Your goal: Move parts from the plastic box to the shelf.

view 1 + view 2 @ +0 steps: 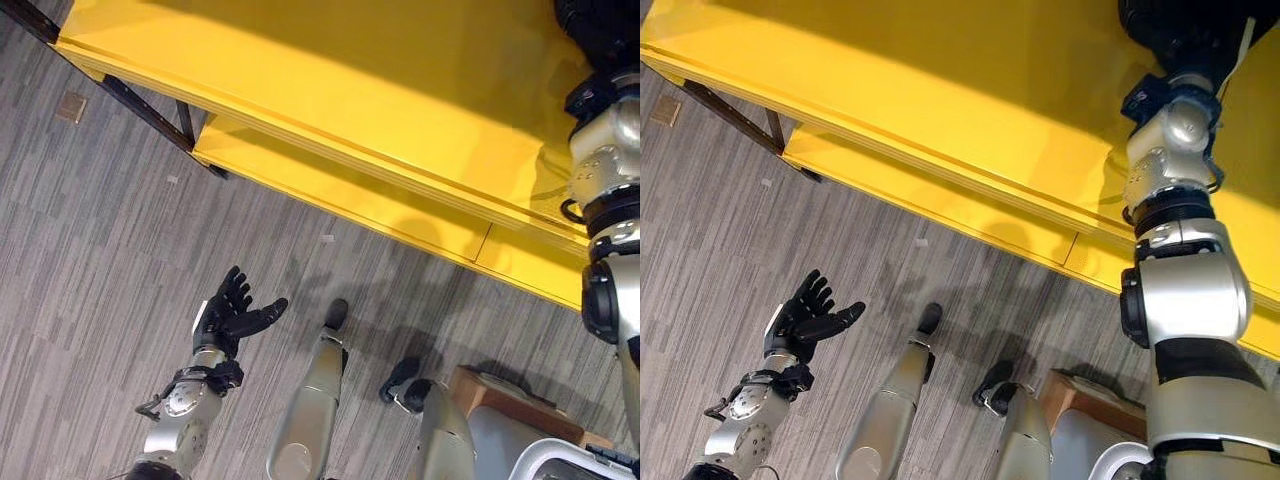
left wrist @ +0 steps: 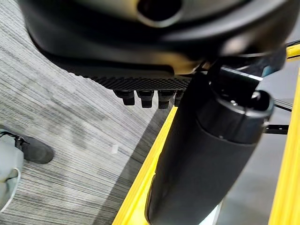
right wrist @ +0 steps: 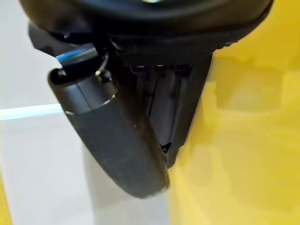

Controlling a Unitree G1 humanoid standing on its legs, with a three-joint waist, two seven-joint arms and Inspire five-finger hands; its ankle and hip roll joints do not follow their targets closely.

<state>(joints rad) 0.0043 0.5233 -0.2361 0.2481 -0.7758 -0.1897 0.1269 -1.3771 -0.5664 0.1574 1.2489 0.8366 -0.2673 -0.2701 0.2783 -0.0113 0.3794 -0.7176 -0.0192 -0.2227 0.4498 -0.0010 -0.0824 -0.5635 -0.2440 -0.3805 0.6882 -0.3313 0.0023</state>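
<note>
Grey striped floor [image 1: 90, 260] is seen below the yellow shelf [image 1: 330, 90]; the left robot hand [image 1: 232, 312] is spread, empty, above it; the right robot hand [image 3: 140, 122] is raised by the shelf, its grip unclear.

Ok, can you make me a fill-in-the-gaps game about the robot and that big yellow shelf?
1. The shelf is painted ____.
2. The left hand hangs over the grey ____, holding nothing.
3. Its fingers are spread ____, not curled.
4. The right hand is up beside the yellow ____.

Missing words: yellow; floor; open; shelf
</note>
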